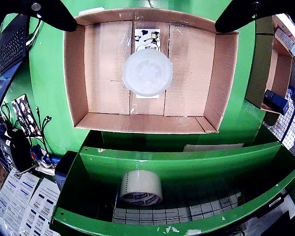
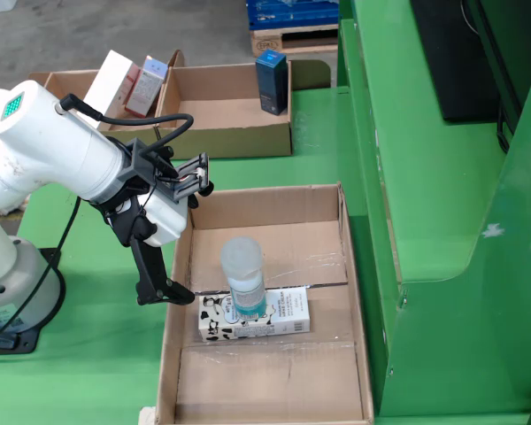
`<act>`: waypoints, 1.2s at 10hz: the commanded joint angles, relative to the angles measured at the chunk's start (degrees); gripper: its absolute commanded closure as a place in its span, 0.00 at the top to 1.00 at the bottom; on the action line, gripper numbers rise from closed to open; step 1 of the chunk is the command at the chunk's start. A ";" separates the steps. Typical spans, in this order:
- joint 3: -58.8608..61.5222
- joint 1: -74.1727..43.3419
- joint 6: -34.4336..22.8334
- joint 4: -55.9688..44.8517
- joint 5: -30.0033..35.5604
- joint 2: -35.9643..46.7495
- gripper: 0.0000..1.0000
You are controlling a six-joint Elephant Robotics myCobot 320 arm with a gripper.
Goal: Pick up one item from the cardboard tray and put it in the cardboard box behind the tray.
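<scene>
Workshop or warehouse floor: bare concrete [image 2: 62, 35], wooden pallet [image 2: 292, 40], green-painted work surfaces [image 2: 97, 354], keyboard [image 1: 10, 44], loose cables [image 1: 42, 128].

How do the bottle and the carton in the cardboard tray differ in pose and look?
The bottle stands upright; the carton lies flat on its side beneath or right beside it. The bottle is round, with a translucent white cap and teal body; the carton is a box shape, white with black cow-like patches. From the end effector view the bottle's cap hides most of the carton. Both sit mid-tray, ungrasped.
</scene>
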 commanded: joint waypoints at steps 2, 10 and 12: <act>1.49 -0.08 -0.08 0.70 0.00 1.05 1.00; 11.54 4.68 1.73 -2.19 -1.22 -6.28 1.00; 15.54 5.08 1.66 -3.48 -1.19 -9.28 1.00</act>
